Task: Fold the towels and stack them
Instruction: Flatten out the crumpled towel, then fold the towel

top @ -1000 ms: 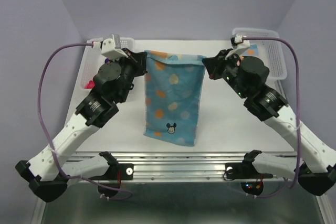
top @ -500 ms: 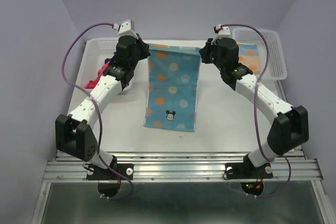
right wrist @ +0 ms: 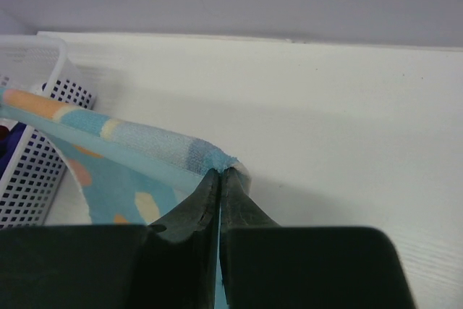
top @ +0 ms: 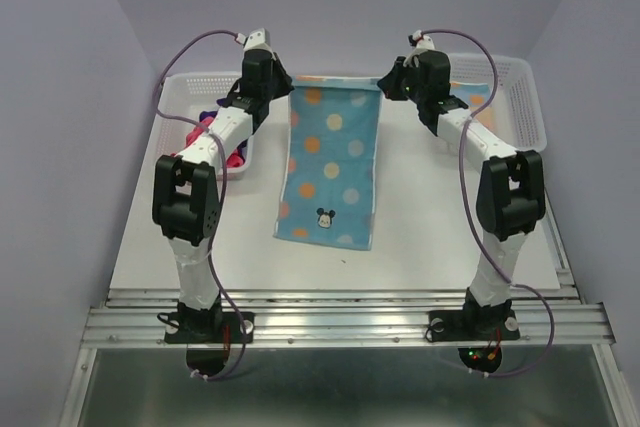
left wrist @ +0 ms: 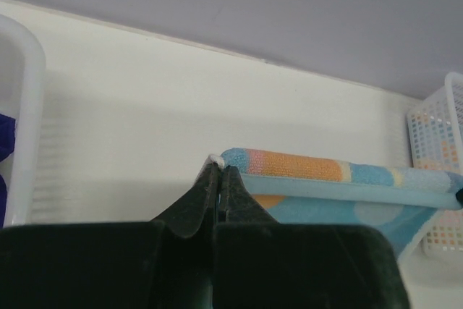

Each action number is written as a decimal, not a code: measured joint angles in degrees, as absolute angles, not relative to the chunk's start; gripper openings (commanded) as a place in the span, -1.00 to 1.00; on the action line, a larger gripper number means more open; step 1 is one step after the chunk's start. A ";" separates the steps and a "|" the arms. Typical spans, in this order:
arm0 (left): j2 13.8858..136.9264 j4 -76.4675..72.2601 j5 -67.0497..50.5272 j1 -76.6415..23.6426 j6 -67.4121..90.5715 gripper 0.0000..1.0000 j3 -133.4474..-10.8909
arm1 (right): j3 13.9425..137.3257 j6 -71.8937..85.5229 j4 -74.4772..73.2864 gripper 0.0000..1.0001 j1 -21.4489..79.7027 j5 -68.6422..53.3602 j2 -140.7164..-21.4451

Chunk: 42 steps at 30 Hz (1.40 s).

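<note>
The light blue towel (top: 330, 162) with orange blotches hangs stretched between both grippers, its lower end with a small cartoon face resting on the table. My left gripper (top: 287, 90) is shut on its top left corner, seen in the left wrist view (left wrist: 219, 168) beside the towel's edge (left wrist: 318, 171). My right gripper (top: 385, 87) is shut on the top right corner, seen in the right wrist view (right wrist: 219, 173) with the towel (right wrist: 137, 139). The magenta-pink towel (top: 205, 137) and the dark purple towel (top: 208, 115) lie bunched in the left basket.
A white mesh basket (top: 180, 92) stands at the back left. A second white mesh basket (top: 520, 97) stands at the back right with a patterned cloth (top: 478, 112) inside. The back wall is close behind the grippers.
Both arms have reached further back and down, drawing the blue towel's top edge toward the back wall. The towel now lies longer and flatter, its lower end on the table.
</note>
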<state>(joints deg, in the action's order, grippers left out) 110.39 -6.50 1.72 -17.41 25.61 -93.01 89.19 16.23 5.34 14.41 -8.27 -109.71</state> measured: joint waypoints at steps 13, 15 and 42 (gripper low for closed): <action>116.95 -4.01 0.38 -15.68 25.56 -1.00 -101.21 | 101.32 17.89 2.28 -0.99 11.99 -16.38 -120.05; 116.42 -4.67 0.10 -15.49 25.69 -1.00 -99.31 | 100.88 18.35 2.17 -0.99 11.97 -17.02 -119.90; 80.55 -11.18 -1.32 -18.90 34.98 -1.00 -47.33 | 56.69 27.57 -2.09 -0.99 18.59 -23.24 -87.44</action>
<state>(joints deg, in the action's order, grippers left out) 80.55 -11.18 -1.32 -18.90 34.98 -47.33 56.69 27.57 -2.09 18.59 -23.24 -87.44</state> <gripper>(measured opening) 0.037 0.033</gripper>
